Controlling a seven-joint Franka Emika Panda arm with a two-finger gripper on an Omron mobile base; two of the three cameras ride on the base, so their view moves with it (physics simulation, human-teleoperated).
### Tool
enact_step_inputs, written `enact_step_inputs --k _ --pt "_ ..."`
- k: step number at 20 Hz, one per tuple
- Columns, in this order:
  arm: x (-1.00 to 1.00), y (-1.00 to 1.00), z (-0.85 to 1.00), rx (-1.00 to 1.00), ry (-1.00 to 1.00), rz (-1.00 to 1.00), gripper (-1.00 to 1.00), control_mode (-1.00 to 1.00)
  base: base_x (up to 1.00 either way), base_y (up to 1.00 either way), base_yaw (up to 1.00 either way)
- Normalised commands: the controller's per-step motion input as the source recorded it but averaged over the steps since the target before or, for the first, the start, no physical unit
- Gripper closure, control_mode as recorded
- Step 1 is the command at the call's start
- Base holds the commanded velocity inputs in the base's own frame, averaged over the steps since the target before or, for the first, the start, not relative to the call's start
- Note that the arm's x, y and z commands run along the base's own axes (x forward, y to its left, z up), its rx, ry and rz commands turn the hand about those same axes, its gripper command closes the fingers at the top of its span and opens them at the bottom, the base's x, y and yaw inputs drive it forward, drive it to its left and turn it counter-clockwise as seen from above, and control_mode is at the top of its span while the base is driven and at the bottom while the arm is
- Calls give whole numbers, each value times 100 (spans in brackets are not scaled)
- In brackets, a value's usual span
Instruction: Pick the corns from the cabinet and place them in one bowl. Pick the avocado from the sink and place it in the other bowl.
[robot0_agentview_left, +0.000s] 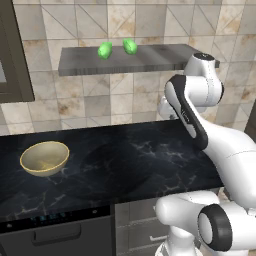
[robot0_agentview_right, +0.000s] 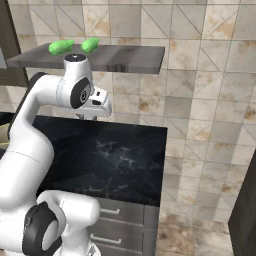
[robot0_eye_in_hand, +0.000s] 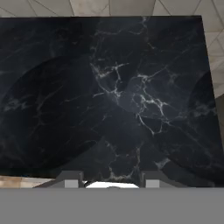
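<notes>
Two bright green corns lie side by side on the dark grey cabinet shelf, seen again as corns on the shelf. A pale yellow-tan bowl stands empty on the counter's left. My gripper hangs below the shelf and above the counter, pointing down. In the hand view the gripper has its fingertips well apart with nothing between them. The avocado, the sink and the other bowl are out of view.
A black marble counter runs under the shelf and ends at its right edge, with tiled floor beyond. Drawers sit below it. A dark window frame stands at the left, an oven front below.
</notes>
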Motion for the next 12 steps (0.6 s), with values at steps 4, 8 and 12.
enact_step_inputs --k 4,8,12 --pt "0 4 3 0 -2 0 -100 -100 0 0 0" --pt "-4 7 9 -1 -8 0 -100 -100 0 0 0" --pt "-6 7 13 -1 -9 -2 -100 -100 0 0 0"
